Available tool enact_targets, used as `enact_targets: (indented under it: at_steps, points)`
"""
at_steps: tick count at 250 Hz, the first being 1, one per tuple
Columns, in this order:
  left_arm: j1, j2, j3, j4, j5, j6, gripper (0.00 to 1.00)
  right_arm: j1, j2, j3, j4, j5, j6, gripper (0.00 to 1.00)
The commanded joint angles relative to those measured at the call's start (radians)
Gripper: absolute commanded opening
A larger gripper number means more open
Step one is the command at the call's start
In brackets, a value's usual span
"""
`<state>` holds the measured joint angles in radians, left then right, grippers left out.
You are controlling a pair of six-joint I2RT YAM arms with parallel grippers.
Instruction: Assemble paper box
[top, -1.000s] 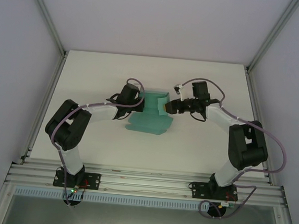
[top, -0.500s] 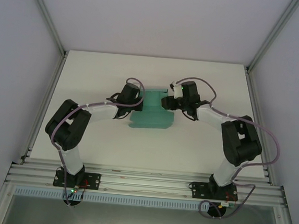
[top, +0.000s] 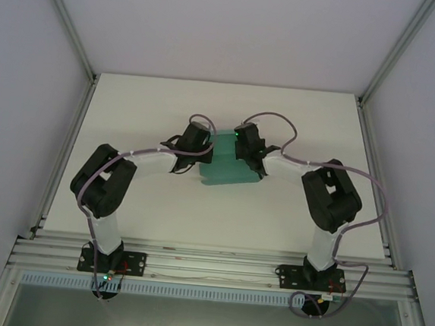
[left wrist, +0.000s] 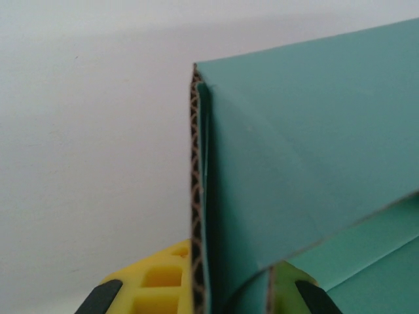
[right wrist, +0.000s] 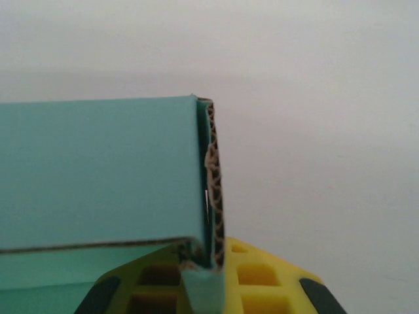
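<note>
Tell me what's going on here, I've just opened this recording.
Two robot arms are putting together a teal-green paper box in the middle of the white table. Each arm works one side of it. The left gripper pinches the folded-up wall on the box's left side, and the right gripper pinches the wall on its right side. Both walls stand upright with their corrugated edges showing. The box is only partly formed, with flaps lying open at the front.

Your white bench [top: 130, 117] carries the teal paper box [top: 227, 178] near its middle, well apart from every edge. The box sits partly folded, side walls raised (brown corrugated edges show in your wrist views), a flat flap spread toward you.
</note>
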<state>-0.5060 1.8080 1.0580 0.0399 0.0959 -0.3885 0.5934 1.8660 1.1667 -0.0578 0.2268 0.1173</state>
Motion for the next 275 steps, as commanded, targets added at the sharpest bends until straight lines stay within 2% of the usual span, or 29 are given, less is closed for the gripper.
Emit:
enact_targets:
  at_steps: [1,60,120,162,189,207,225,243,275]
  points:
    - [0.004,0.006,0.043,-0.059,-0.057,-0.049,0.00,-0.035,0.072,0.068,-0.240,0.428,0.147,0.00]
    - [0.006,0.021,0.065,-0.100,-0.102,-0.091,0.00,-0.036,0.213,0.214,-0.488,0.749,0.272,0.00]
    - [0.012,0.025,0.068,-0.106,-0.096,-0.091,0.00,-0.039,0.229,0.231,-0.458,0.797,0.267,0.00]
    - [0.012,0.026,0.074,-0.102,-0.074,-0.087,0.00,-0.044,0.181,0.109,-0.082,0.567,0.063,0.00]
    - [0.011,0.025,0.073,-0.083,-0.048,-0.077,0.00,-0.045,0.127,0.003,0.164,0.354,-0.031,0.19]
    - [0.012,0.028,0.075,-0.079,-0.042,-0.073,0.00,-0.046,0.104,-0.009,0.162,0.256,-0.041,0.30]
    - [0.013,0.031,0.076,-0.069,-0.034,-0.067,0.00,-0.045,0.079,-0.026,0.171,0.174,-0.071,0.33]
    - [0.012,0.034,0.080,-0.059,-0.022,-0.064,0.00,-0.046,0.042,-0.053,0.188,0.069,-0.103,0.48]
    - [0.012,0.039,0.090,-0.058,-0.012,-0.060,0.00,-0.046,-0.038,-0.139,0.278,-0.132,-0.151,0.62]
